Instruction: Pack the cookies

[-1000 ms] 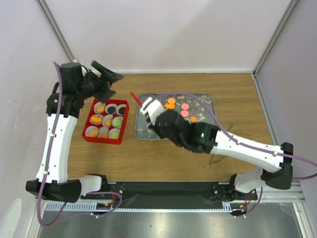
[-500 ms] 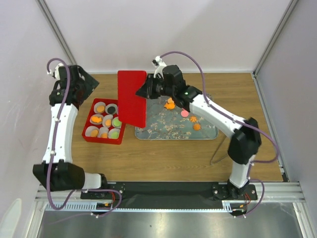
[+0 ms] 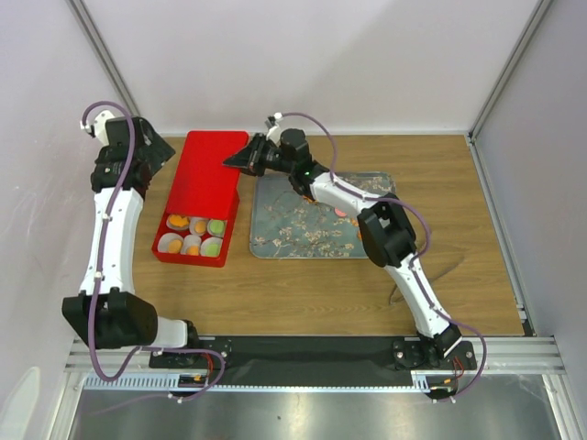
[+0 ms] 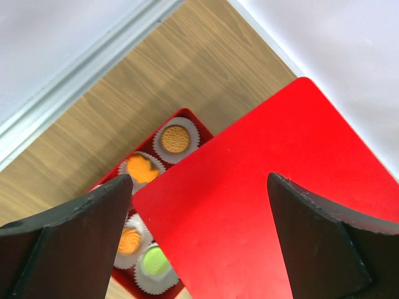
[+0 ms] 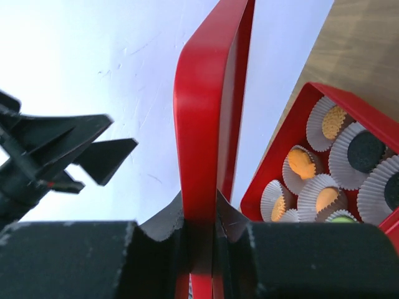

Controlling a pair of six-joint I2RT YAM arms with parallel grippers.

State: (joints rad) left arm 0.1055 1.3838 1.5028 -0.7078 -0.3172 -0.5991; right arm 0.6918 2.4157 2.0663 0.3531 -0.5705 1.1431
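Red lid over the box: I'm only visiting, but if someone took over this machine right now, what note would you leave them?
Left gripper: open, empty, hovering to the left of the red lid.
Right gripper: shut on the lid's edge.
Cookies: in paper cups inside the red box. The lid covers only the far rows and is not seated.
Done: cookies sit in the box.
Left: lower and seat the lid, then check the tray, partly out of sight, for leftovers.

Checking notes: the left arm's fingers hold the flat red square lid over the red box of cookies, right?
No: the right arm's fingers hold the flat red square lid over the red box of cookies; see the right wrist view.
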